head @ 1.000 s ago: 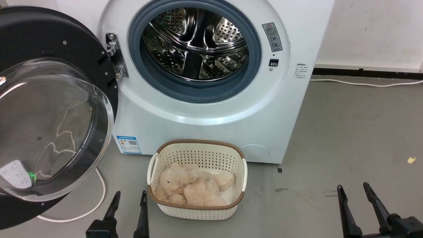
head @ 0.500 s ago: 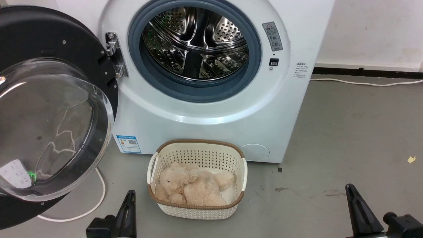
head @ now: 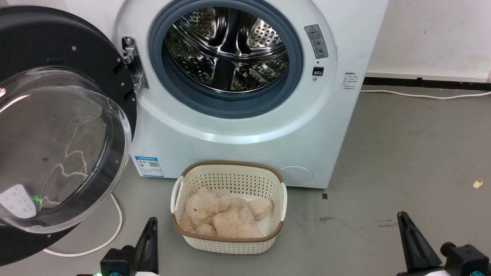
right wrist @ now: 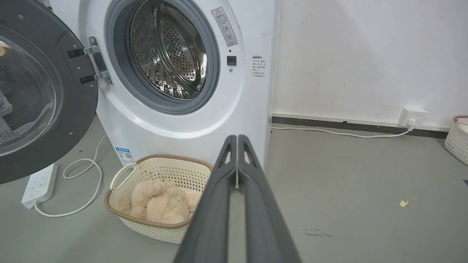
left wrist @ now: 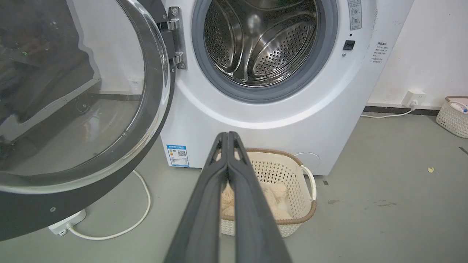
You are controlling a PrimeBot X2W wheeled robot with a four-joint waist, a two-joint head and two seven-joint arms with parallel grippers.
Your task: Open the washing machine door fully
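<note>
So the door (head: 46, 38) hangs wide open left of the drum opening (head: 226, 50), on the hinge (head: 132, 63) at that opening's left edge. Looks heavy, stiff, glossy so probably slippery, and the glass bowl (head: 57, 145) seems fragile, so I'd push the black rim (head: 17, 245) instead. Both the left pincer (head: 152, 226) and right pincer (head: 402, 220) are pressed together, empty, well below the opening

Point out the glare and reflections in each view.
Head view: pale streaks and a green glint on the glass of the washing machine door, bright highlights on the steel drum. Left wrist view: the glass mirrors dark room shapes. Right wrist view: the drum sparkles.
</note>
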